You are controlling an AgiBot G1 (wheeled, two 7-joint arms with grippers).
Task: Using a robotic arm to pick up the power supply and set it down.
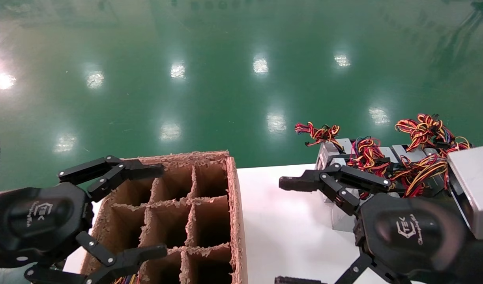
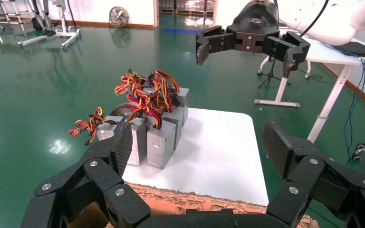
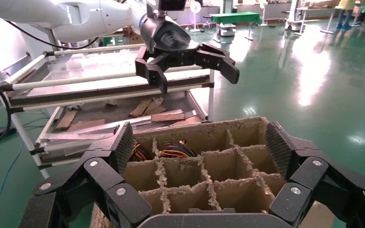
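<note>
Glossy green floor (image 1: 210, 79) across upper frame; white table (image 1: 289, 221) at lower centre. Left pincer (image 1: 152, 209) released over divided carton (image 1: 194, 205); right pincer (image 1: 292, 232) released beside power supplies (image 1: 367, 157).

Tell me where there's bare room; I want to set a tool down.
The white table is bare between the cardboard box and the power supplies. It's crowded around those wired units, where the open right gripper hovers. Some box cells look empty.
</note>
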